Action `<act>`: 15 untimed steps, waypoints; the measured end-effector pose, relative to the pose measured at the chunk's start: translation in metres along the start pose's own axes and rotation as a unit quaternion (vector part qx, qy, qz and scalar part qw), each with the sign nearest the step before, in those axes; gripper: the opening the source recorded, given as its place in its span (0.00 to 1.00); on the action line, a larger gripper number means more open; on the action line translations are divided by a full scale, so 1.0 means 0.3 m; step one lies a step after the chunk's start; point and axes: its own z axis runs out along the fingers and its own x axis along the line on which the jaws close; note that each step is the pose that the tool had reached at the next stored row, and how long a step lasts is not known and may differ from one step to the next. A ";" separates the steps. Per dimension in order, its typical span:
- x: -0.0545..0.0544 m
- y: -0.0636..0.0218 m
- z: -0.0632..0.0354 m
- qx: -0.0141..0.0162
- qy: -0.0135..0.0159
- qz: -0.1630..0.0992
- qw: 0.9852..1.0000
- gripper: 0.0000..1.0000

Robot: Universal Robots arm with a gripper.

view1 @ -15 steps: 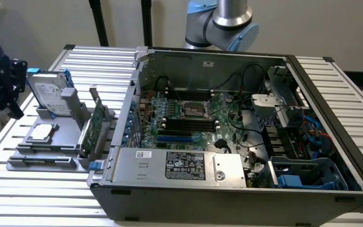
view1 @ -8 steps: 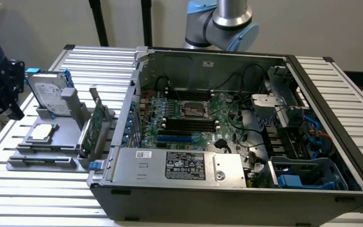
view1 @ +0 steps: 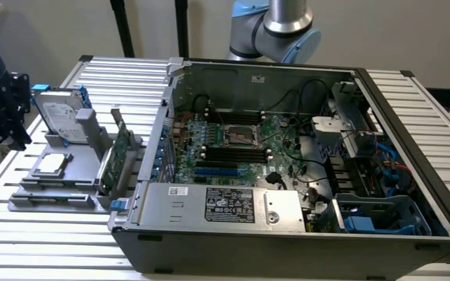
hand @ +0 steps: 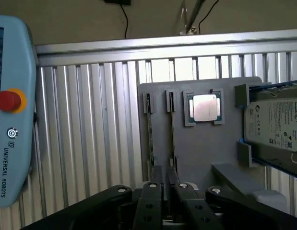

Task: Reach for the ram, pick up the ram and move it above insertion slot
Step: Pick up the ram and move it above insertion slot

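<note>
Two thin ram sticks, one (hand: pixel 149 134) and another (hand: pixel 171 127), stand on edge side by side in the grey holder (hand: pixel 201 158). My gripper (hand: pixel 165 178) hangs just short of their near ends, fingers (hand: pixel 155 196) pressed together and holding nothing. In the exterior view the gripper (view1: pixel 6 117) is a dark shape at the left edge, beside the holder (view1: pixel 68 193). The black memory sockets (view1: pixel 233 154) lie parallel on the motherboard inside the open computer case (view1: pixel 287 234), far from the gripper.
The holder also carries a CPU chip (hand: pixel 205 108), a silver hard drive with blue rails (hand: pixel 278 127) and a green card with a bracket (view1: pixel 118 158). A teach pendant (hand: pixel 11 110) lies on the ribbed table (hand: pixel 90 134). The arm (view1: pixel 283 26) rises behind the case.
</note>
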 end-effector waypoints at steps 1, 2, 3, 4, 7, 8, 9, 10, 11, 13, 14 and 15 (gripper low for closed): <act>0.000 0.000 0.000 0.000 0.000 0.000 1.000 0.18; 0.000 0.000 0.002 0.000 0.000 0.000 1.000 0.24; 0.000 0.000 0.005 0.000 0.000 0.000 1.000 0.30; 0.000 0.000 0.010 0.000 0.000 0.000 1.000 0.30; 0.000 -0.001 0.028 0.002 0.000 0.001 1.000 0.37; 0.000 -0.001 0.034 0.002 0.000 0.001 1.000 0.37; 0.000 -0.002 0.040 0.002 0.000 0.001 1.000 0.37; 0.000 -0.002 0.046 0.003 0.000 0.001 1.000 0.37; 0.000 -0.002 0.053 0.003 0.000 0.001 1.000 0.37; 0.001 -0.002 0.065 0.003 0.000 0.002 1.000 0.37; 0.001 -0.002 0.071 0.003 0.000 0.002 1.000 0.37; 0.002 -0.003 0.077 0.003 0.000 0.003 1.000 0.37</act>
